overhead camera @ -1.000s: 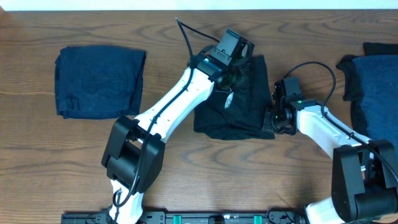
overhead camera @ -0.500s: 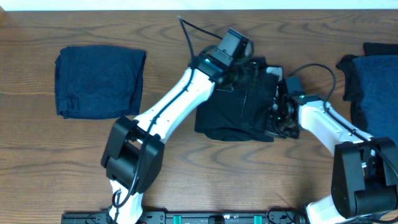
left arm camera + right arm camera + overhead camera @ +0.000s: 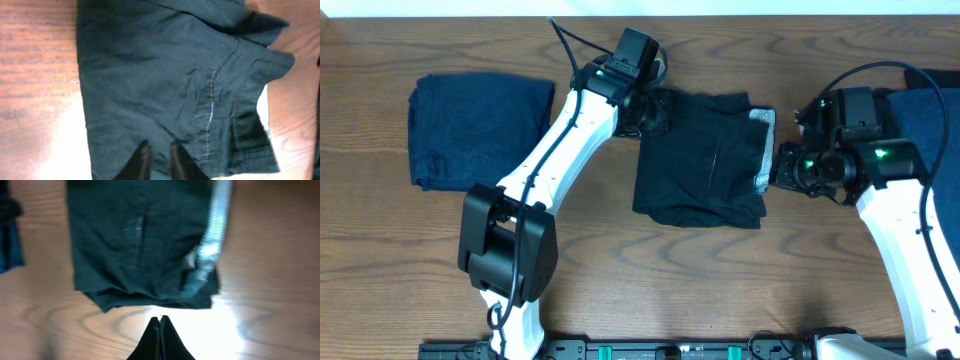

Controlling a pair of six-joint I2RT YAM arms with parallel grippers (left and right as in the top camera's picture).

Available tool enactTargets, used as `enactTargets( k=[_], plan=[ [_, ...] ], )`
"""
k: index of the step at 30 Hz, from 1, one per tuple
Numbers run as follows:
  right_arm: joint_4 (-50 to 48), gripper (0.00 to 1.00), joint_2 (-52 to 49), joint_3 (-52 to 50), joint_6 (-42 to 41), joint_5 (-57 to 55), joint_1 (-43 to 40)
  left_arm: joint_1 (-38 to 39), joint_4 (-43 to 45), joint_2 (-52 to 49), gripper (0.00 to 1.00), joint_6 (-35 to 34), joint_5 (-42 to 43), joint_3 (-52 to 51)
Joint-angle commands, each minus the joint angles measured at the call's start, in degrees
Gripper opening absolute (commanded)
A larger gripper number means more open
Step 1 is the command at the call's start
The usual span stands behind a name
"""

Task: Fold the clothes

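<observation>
Black, soft and thin, the T-shirt-like fabric garment (image 3: 695, 165) lies at the middle of the brown wooden table (image 3: 620, 280). It is folded into a rough rectangle, with a pale inner edge (image 3: 763, 150) showing along its three o'clock side. A folded dark navy fabric garment (image 3: 480, 130) sits well apart at nine o'clock, and a second navy garment (image 3: 932, 110) is cut off by the frame at three o'clock. The left pincer (image 3: 160, 150) is at the black garment's eleven o'clock corner, its fingers drawn nearly together over the cloth edge. I cannot tell whether any fabric is pinched between them. The right pincer (image 3: 161, 322) is fully closed and empty, its tips well above bare wood just beside the pale-edged side. The cloth looks light and limp, so it should drape and wrinkle rather than hold a crease, and it will probably drag its lower layers along if pulled flat across the wood. The best hold is likely a corner or the doubled hem, pinching all layers together. The loose pale flap at three o'clock looks the likeliest part to slip open.
</observation>
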State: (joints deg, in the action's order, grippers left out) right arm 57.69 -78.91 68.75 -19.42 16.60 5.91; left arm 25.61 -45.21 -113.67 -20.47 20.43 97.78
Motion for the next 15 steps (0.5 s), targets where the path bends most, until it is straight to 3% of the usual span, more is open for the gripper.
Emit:
enactTargets(
  k=[1, 9, 15],
  plan=[
    [-2.40, 0.01, -2.16, -2.08, 2.95, 5.31, 0.72, 0.24, 0.07, 0.42, 0.09, 1.84, -0.20, -1.33],
    [-16.22, 0.01, -9.09, -9.31, 8.41, 10.47, 0.92, 0.72, 3.32, -4.11, 0.07, 1.81, -0.09, -1.99],
    [-18.49, 0.01, -15.34, -14.51, 11.23, 9.68, 0.90, 3.48, 4.33, -8.13, 0.07, 1.81, -0.11, -1.99]
  ],
)
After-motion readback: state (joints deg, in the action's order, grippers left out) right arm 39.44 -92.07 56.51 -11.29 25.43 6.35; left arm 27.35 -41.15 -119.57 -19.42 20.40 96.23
